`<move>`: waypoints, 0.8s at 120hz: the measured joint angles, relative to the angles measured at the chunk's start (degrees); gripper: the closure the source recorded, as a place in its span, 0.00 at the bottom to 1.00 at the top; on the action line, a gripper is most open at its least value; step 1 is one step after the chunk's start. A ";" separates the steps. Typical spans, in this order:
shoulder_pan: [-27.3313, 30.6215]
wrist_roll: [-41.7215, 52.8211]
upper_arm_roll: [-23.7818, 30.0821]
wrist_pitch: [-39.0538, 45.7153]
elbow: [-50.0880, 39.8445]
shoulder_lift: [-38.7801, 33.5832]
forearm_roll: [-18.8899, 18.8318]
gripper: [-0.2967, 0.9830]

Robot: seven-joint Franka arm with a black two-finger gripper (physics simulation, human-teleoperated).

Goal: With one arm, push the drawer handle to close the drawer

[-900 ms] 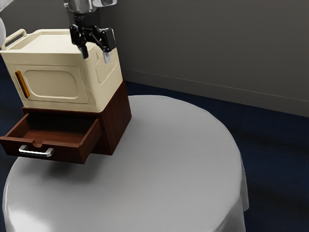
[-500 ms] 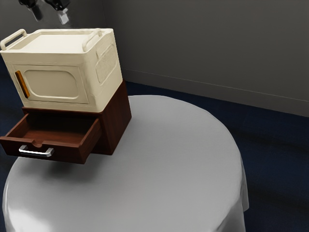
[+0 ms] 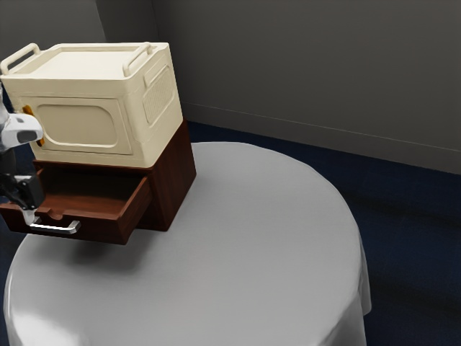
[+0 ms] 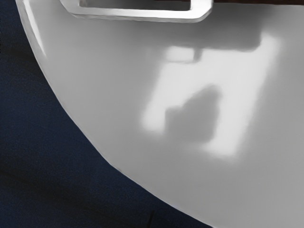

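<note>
At the exterior view's left edge, my gripper (image 3: 28, 215) is low, close to one end of the handle (image 3: 56, 229), and the drawer (image 3: 103, 228) stands well open from the cabinet (image 3: 173, 176). I judge that the step in hand is to get the gripper onto the handle, and the closing push is for after. What could go wrong, I think, comes first from this place at the end: if the push begins there and not near the middle, the drawer may turn a little and get stuck, or the gripper may slide off past the corner. If it comes too high, it could pass over the front and go inside the drawer, so nothing closes. If the push goes downward more than inward, it would press the drawer and not move it; a too hard push might also shift the cabinet, with the box (image 3: 83, 126) on it, over the table (image 3: 252, 252). As for the fingers, I cannot tell if they are spread or together. The handle lies at the gripper's lower end, at least very near; whether they touch, I cannot say. The wrist view also has the handle's bar, with the table lower behind it.
</note>
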State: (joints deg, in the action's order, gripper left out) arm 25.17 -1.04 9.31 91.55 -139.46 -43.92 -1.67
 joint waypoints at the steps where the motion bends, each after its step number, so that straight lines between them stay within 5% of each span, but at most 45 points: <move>1: 0.09 -0.09 0.09 0.58 -0.53 -0.04 0.02 0.23; 43: 3.20 -5.98 0.63 20.27 -13.97 2.74 3.78 0.26; 96: 5.66 -3.57 0.48 30.17 -16.41 5.75 3.21 0.69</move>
State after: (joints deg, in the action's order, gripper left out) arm 30.84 -4.60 9.79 121.72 -155.88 -38.17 1.54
